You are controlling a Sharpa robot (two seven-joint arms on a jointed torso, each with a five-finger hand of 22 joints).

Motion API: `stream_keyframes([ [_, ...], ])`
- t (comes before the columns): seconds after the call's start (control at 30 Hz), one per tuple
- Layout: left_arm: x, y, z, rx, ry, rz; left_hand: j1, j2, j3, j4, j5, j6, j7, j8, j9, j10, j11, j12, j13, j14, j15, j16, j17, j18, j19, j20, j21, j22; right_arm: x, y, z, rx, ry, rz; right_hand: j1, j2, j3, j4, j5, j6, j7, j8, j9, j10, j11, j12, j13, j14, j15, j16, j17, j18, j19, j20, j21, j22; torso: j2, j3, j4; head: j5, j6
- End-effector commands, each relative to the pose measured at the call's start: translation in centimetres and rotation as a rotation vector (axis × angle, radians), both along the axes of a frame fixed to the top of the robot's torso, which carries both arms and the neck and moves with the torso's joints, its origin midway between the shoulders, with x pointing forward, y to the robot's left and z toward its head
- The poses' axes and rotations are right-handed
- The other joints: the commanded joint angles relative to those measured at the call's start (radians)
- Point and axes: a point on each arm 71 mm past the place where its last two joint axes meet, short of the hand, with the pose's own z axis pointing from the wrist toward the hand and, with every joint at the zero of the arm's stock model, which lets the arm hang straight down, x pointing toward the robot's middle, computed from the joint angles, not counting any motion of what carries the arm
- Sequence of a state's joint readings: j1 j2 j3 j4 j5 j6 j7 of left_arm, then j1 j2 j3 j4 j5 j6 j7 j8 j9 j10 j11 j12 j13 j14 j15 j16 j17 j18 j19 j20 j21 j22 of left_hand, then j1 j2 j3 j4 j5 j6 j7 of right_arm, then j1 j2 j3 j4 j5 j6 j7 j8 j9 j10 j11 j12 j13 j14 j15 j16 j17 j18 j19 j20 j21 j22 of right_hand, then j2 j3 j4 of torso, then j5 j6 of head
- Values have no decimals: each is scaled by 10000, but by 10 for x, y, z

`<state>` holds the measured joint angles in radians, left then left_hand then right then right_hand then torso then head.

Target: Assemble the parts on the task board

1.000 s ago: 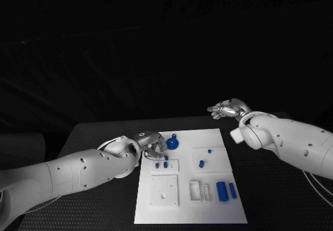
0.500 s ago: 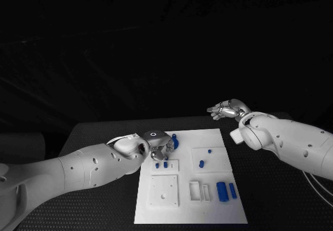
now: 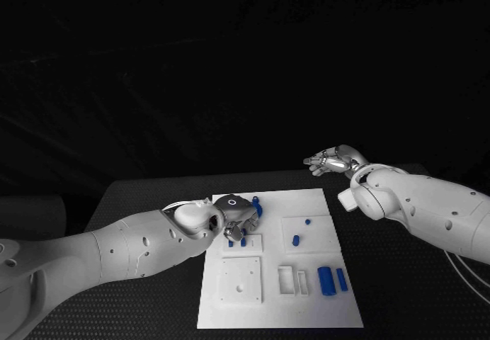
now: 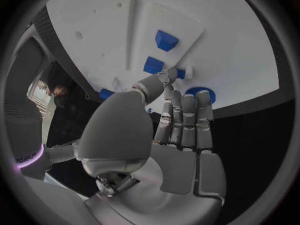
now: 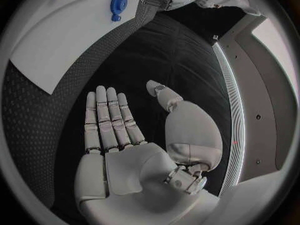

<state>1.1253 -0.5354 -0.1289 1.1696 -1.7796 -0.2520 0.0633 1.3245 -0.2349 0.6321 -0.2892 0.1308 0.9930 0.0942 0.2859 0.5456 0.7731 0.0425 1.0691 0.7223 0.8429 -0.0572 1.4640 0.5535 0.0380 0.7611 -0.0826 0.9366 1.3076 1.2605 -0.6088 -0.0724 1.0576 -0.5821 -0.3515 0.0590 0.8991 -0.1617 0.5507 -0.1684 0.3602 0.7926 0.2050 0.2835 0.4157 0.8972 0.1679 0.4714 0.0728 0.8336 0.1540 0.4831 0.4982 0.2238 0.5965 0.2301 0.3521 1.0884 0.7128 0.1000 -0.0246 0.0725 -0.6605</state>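
The left hand (image 3: 235,216) is hovering over the far left part of the task board (image 3: 337,312), its straight fingers lying side by side near a round blue part (image 4: 201,92), holding nothing. The right hand (image 3: 332,161) is hanging spread and empty beyond the board's far right corner, above the black worktop (image 3: 153,191).

Two white arms with smooth, rounded glossy shells, dotted with small dark screw holes along the casings. Left arm (image 3: 112,255) thick and bulbous toward the wrist; a small white ring mark on the dark back of the hand. Right arm (image 3: 429,209) with a white rectangular tab near the wrist and a thin pale cable trailing below. Left hand (image 4: 169,135) and right hand (image 5: 134,150) silver-grey metal, segmented fingers (image 5: 109,120), broad smooth palm plates, exposed mechanical parts at the thumb base.
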Motion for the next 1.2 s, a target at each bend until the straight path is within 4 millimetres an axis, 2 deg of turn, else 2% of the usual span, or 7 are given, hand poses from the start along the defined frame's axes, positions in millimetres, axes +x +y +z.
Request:
stream_keyframes([
  [0.03, 1, -2, -1, 592, -201, -87, 86, -75, 23, 7, -59, 3, -94, 31, 8, -76, -81, 866, 63, -49, -92, 448, 27, -42, 247, -787, 354, 246, -1, 3, 0, -33, 6, 229, 24, 94, -25, -57, 33, -13, 62, 49, -8, -20, -19, 37, -14, -52, -1, 31, -12, 102, -29, 69, -39, 17, 2, 1, 6, -11, -3],
  [0.1, 1, -2, -2, 668, -228, -57, 111, -83, 32, 6, -61, -3, -93, 13, -5, -200, -178, 1389, 44, -90, -191, 799, 53, 22, 377, -873, 644, 235, -1, 3, 0, -32, 11, 236, 21, 96, -27, -57, 33, -11, 61, 50, -8, -19, -20, 39, -14, -50, -2, 32, -12, 103, -29, 69, -40, 17, 2, 1, 6, -11, -3],
  [0.27, 3, -1, -2, 753, -245, -16, 200, -70, 130, 3, -51, 7, -86, 1, -17, -252, -263, 1892, -115, -116, -276, 1157, 42, 48, 425, -945, 876, 226, -1, 3, 0, -36, 16, 230, 18, 98, -30, -57, 33, -8, 60, 52, -9, -16, -21, 42, -14, -47, -3, 35, -11, 104, -30, 70, -42, 18, 7, -2, -2, -18, -3],
  [0.73, 4, 2, -4, 952, -150, 36, 218, -13, 206, 4, -61, -34, -65, -36, -39, -254, -330, 2203, -271, -130, -339, 1298, -21, 50, 428, -991, 973, 208, -1, 2, -1, -39, 28, 226, 10, 103, -37, -60, 33, -4, 57, 56, -11, -12, -24, 48, -16, -42, -5, 39, -11, 109, -30, 73, -47, 20, 3, 2, 8, -42, -12],
  [0.87, 5, 0, -3, 895, -165, 25, 88, -26, 172, 25, -171, -56, -51, -52, -49, -274, -348, 2301, -367, -133, -357, 1331, -66, 38, 429, -1005, 997, 198, -1, 4, -1, -30, 32, 258, 9, 104, -38, -62, 33, -4, 57, 57, -11, -12, -25, 49, -16, -41, -6, 40, -11, 111, -30, 73, -49, 21, -4, 2, 15, -42, -18],
  [0.97, 6, -1, -3, 886, -198, 54, -179, -80, 59, 90, -766, -86, -34, -69, -56, -302, -363, 2406, -512, -130, -374, 1362, -134, 35, 446, -1032, 1020, 182, -1, 4, -1, -29, 34, 263, 9, 106, -39, -62, 34, -4, 56, 57, -12, -12, -25, 50, -17, -41, -6, 41, -11, 111, -29, 73, -49, 21, -3, 1, 14, -39, -15],
  [1.2, 9, -3, -4, 890, -251, 119, -500, -184, -98, 302, -820, -195, 27, -104, -51, -267, -376, 2510, -651, -73, -391, 1426, -187, 50, 504, -1060, 1060, 168, -1, 4, -1, -31, 34, 258, 7, 108, -40, -64, 34, -3, 56, 58, -12, -12, -26, 51, -18, -41, -7, 41, -12, 113, -29, 74, -51, 22, 3, -1, 6, -36, -8],
])
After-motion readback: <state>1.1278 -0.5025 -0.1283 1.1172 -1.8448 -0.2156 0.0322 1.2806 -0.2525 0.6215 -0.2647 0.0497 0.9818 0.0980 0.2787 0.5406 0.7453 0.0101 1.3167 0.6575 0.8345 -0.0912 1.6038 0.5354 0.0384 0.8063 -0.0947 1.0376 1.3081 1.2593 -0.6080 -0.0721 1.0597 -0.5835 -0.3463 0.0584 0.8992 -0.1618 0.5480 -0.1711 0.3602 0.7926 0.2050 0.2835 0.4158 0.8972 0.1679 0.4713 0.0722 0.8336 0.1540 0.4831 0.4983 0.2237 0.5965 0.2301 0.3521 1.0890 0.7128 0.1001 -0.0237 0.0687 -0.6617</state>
